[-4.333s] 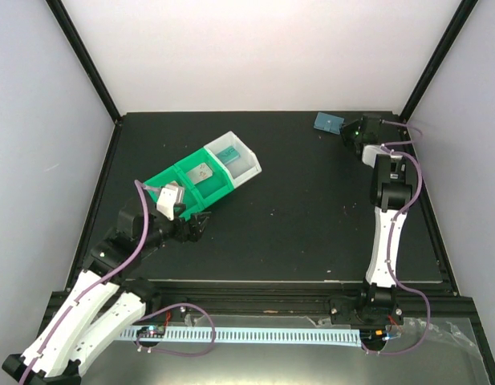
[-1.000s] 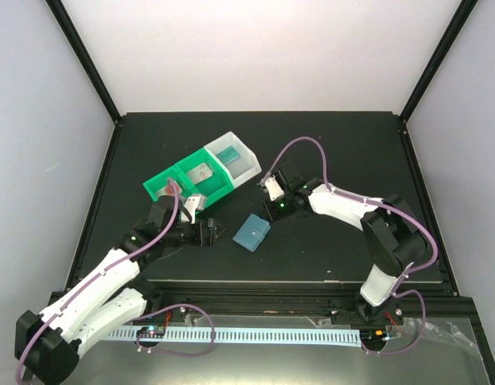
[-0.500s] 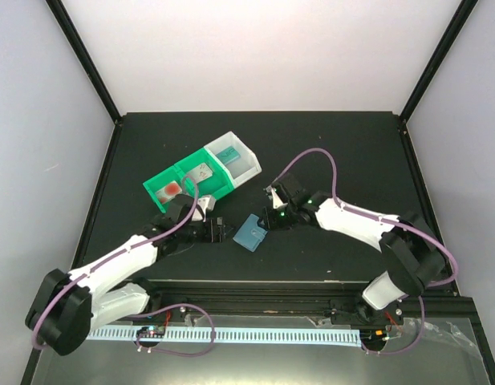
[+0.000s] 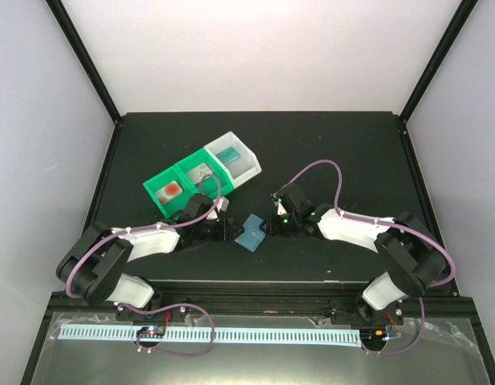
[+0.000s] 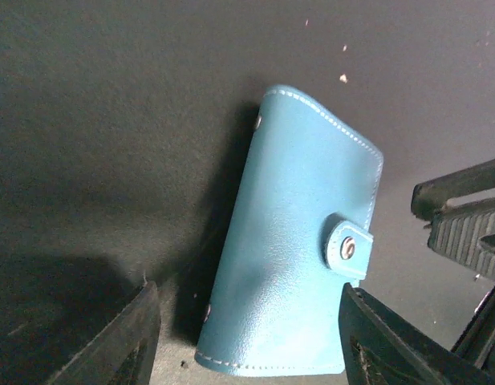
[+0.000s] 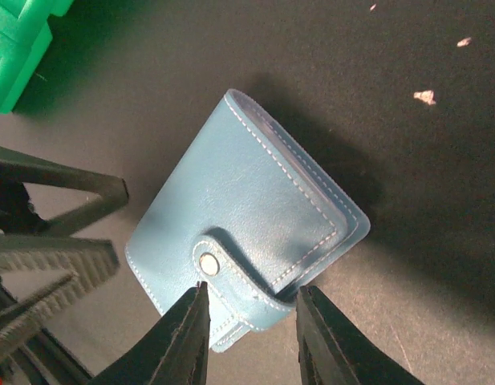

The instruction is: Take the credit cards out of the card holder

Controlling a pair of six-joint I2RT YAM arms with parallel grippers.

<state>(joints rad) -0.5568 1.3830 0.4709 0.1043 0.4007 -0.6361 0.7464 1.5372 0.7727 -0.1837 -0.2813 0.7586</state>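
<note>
The card holder is a slate-blue wallet lying shut on the black table, its snap strap fastened. The credit cards are hidden inside it. My left gripper is open just left of it. In the left wrist view its jaws stand either side of the holder's near end, apart from it. My right gripper is open just right of it. In the right wrist view its jaws stand either side of the strap edge of the holder.
A green tray with compartments and a white tray joined to it lie behind the left gripper; a red item sits in one green compartment. The green tray's corner shows in the right wrist view.
The holder has come from the far right corner to the table's middle. Over the last second the left gripper has closed in on it from the left.
</note>
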